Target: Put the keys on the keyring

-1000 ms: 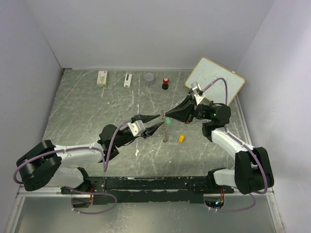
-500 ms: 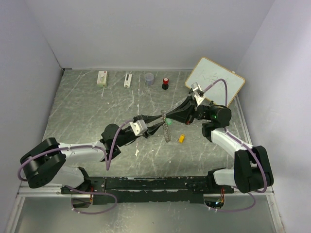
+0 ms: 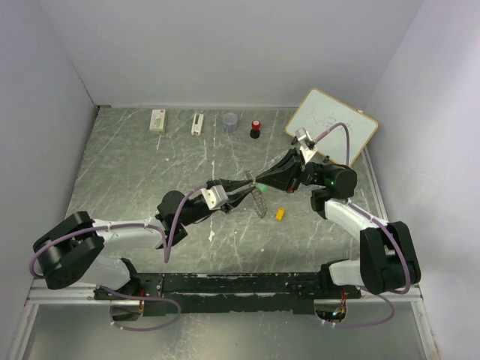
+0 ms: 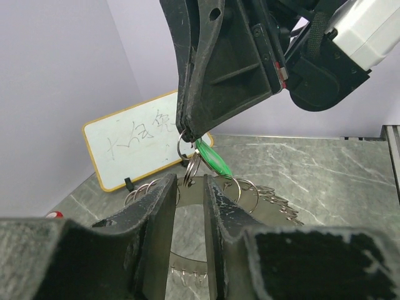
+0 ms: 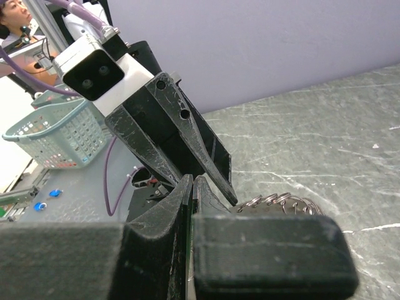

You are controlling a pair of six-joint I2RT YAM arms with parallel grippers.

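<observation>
The keyring [image 3: 259,202] stands on edge above the middle of the table, its rim crowded with small silvery split rings. My left gripper [image 3: 246,189] comes from the left, closed to a narrow gap at its upper rim [image 4: 189,190]. My right gripper [image 3: 259,180] comes from the right, shut on the bright green key [image 3: 259,183]. The green key [image 4: 212,161] hangs by a small split ring right at the ring's rim. The yellow-orange key [image 3: 280,214] lies loose on the table just right of the ring. The ring's split rings also show in the right wrist view [image 5: 281,203].
A whiteboard [image 3: 331,124] leans at the back right. A red-topped black knob [image 3: 256,127], a small grey cup [image 3: 230,120] and two white pieces [image 3: 157,120] [image 3: 197,124] line the back edge. Walls close in the left, back and right.
The left arm has pushed slightly right and away, and the keyring has tilted, its top shifting away. The right gripper has edged back a little with the green key. The yellow-orange key has not moved.
</observation>
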